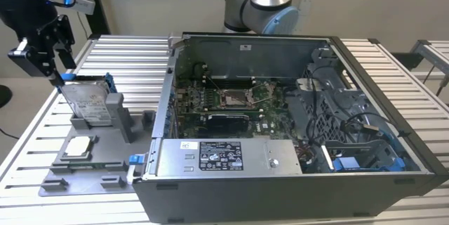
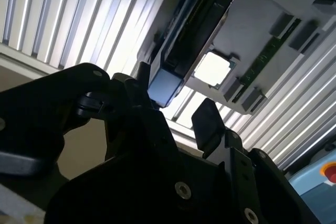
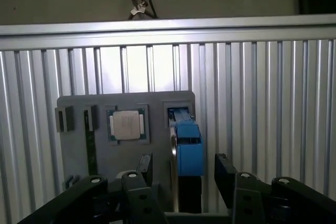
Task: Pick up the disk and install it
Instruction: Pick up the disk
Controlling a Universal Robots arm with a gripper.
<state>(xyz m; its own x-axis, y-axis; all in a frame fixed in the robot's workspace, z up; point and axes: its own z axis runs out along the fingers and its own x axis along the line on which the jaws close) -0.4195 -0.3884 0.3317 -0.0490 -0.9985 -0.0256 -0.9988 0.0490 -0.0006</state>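
Straddling the disk (image 3: 188, 145), gripper (image 3: 184, 165) spread.

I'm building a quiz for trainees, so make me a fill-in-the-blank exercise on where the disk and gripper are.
1. The disk stands ____ in the gray holder.
2. Its plastic carrier is coloured ____.
3. The gripper is ____, its fingers on either side of the disk's top edge.
Missing words: upright; blue; open.

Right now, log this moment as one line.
disk: upright in grey holder, not lifted | gripper: open, straddling its blue end | computer case: open
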